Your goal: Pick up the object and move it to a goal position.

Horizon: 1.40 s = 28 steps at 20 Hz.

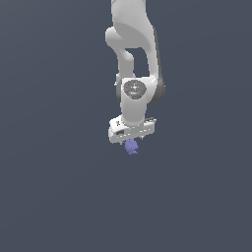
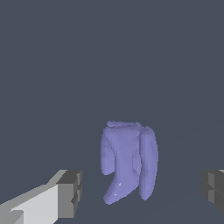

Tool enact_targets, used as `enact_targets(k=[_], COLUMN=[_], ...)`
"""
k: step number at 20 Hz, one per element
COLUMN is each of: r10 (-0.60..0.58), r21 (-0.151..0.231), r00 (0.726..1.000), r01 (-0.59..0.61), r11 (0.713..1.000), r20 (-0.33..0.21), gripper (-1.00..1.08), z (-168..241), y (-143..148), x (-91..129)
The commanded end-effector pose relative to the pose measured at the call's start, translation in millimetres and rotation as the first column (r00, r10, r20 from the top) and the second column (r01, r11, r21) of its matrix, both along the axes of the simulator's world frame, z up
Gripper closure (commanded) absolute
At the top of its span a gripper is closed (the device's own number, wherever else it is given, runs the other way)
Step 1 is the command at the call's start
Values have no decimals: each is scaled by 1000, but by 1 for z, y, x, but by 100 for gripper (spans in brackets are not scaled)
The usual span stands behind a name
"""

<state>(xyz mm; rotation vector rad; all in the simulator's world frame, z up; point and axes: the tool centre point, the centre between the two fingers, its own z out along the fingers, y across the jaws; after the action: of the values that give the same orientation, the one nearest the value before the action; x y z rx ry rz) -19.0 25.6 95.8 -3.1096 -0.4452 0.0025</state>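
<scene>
Spread wide, the gripper hangs just above the object, its body pointing straight down from the arm. In the wrist view the two fingertips stand well apart, one on each side of the object, with clear gaps between pads and lump, so nothing is held yet. The object is a small lavender-blue faceted lump, narrower than the spread of the jaws; it sits on the plain dark floor near the middle of the exterior view, half hidden under the gripper's front edge.

The straddle looks deliberate: with a finger on either flank, a straight descent should bring the pads level with the lump's sides before closing. Its uneven surface may let it twist or slip under the squeeze, so a centred, low grip seems wise. No goal marker shows in either view, so I cannot tell where the lump must go.
</scene>
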Motion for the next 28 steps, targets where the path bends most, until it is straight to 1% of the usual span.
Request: enact_targets(k=[1, 5, 13, 18, 19, 28], r10=[0, 1, 5, 6, 6, 6], r21=[0, 0, 0, 0, 0, 0], r00=[1000, 1000, 1000, 1000, 1000, 1000], r01=[0, -1, -5, -6, -6, -6], r11=[1000, 1000, 1000, 1000, 1000, 1000], r20=[1, 1, 1, 2, 2, 2], gripper=[-92, -92, -92, -92, 108, 108], z=[0, -8, -44, -51, -51, -51], y=[0, 0, 0, 0, 0, 0], x=[0, 0, -1, 0, 0, 0])
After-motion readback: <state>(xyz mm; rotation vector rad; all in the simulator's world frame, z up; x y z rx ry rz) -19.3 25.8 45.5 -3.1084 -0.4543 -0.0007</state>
